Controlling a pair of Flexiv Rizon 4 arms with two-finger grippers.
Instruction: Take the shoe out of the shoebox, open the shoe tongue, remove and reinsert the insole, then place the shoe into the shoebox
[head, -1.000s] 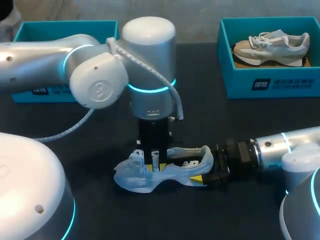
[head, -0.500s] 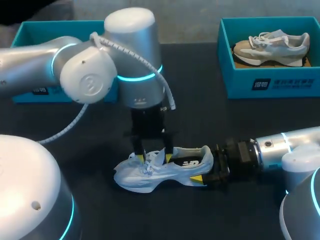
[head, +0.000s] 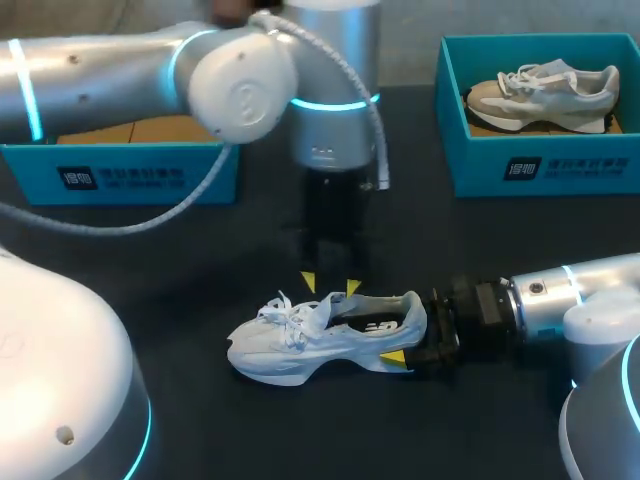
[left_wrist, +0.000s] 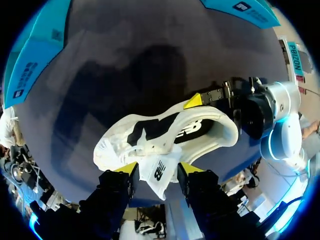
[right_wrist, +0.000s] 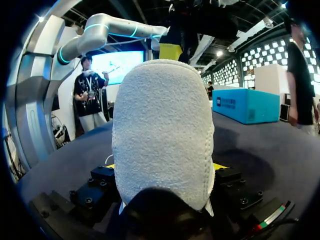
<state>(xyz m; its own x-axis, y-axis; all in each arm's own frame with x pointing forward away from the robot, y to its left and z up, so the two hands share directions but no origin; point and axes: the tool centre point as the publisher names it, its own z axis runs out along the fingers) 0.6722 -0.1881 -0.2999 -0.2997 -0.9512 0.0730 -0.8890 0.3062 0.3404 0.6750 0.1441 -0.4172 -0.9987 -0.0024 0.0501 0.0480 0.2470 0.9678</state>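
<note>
A white sneaker (head: 300, 345) stands on its sole on the dark table, toe toward my left. My right gripper (head: 410, 335) is shut on its heel, one yellow tip showing beside the heel; in the right wrist view the heel (right_wrist: 162, 130) stands between the fingers of the right gripper (right_wrist: 165, 167). My left gripper (head: 330, 285) hangs just above the shoe's opening, open, nothing in it. In the left wrist view the left gripper (left_wrist: 158, 169) has the loose white tongue (left_wrist: 159, 175) below the gap between its fingers, apart from both. The shoe's dark inside (left_wrist: 150, 131) shows.
A teal shoebox (head: 140, 175) stands at the back left, under my left arm. Another teal box (head: 540, 165) at the back right holds a beige sneaker (head: 545, 90). My right arm lies low along the table at the right.
My left gripper let go of the tongue and laces, rose off the shoe and drew back toward the far side. The shoe and the right gripper kept still.
</note>
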